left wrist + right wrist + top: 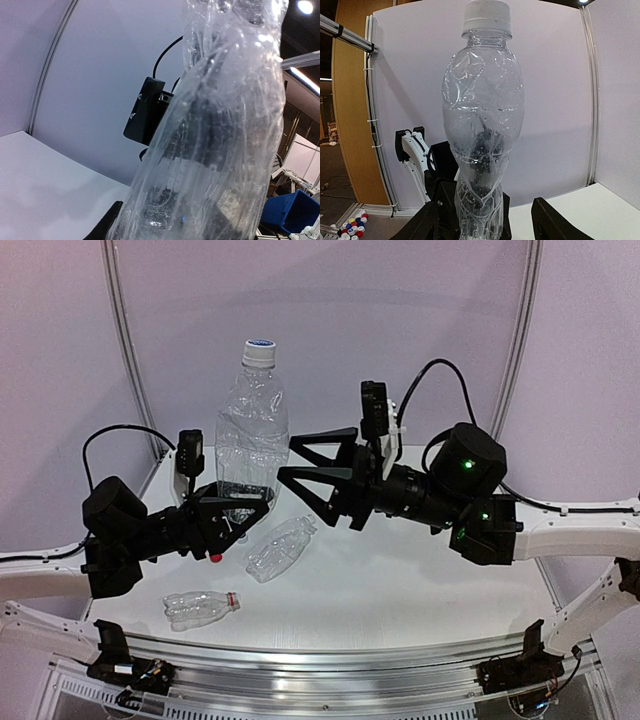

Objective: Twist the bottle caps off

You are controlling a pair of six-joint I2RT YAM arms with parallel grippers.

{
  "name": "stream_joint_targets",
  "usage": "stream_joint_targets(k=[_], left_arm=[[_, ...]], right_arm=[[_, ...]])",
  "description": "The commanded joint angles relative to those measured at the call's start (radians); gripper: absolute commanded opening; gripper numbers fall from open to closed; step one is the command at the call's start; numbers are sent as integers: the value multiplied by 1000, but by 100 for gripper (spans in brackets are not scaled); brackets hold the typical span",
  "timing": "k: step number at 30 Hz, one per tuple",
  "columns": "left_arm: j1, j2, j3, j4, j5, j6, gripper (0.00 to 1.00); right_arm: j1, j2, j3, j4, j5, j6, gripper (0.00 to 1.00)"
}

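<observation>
Progress: early, white cap seated atop tall bottle | left gripper clamped on tall bottle's base, holds it upright | right gripper jaws apart, just right of its mid-body, well below cap | small bottles lie in front, caps unclear | to do: grip cap, twist off

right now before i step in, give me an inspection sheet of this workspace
surface: white table, no spill seen
job's things: white cap still on the upright tall bottle; red cap apparently loose beside the left claw
clutter: crumpled bottle and red-ringed bottle, both lying down
claws: left claw clamped low on the tall bottle; right claw open beside it, not gripping
cables: left cable and right cable loop behind the arms
surroundings: pale walls; coloured caps piled on the floor; blue bin
</observation>
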Motion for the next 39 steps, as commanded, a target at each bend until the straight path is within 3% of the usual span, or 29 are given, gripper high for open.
stream_joint_targets(k=[1, 15, 23, 26, 33, 39], left_arm=[[-8, -19, -15, 22, 14, -15, 15], [-24, -20, -26, 52, 1, -47, 15], [-25, -20, -27, 45, -6, -43, 16], [-24, -24, -35, 38, -23, -36, 32], [-21, -87, -52, -55, -95, 27, 96], [-18, -187, -53, -253, -258, 170, 99]], right_arm=[[-1, 63, 84, -19, -30, 11, 63], [22, 186, 241, -116, -80, -3, 40], [24, 200, 259, -140, -67, 1, 3], [26, 199, 256, -150, -50, 2, 0], [25, 127, 222, -239, 95, -12, 0], [26, -6, 116, -375, 317, -36, 0]])
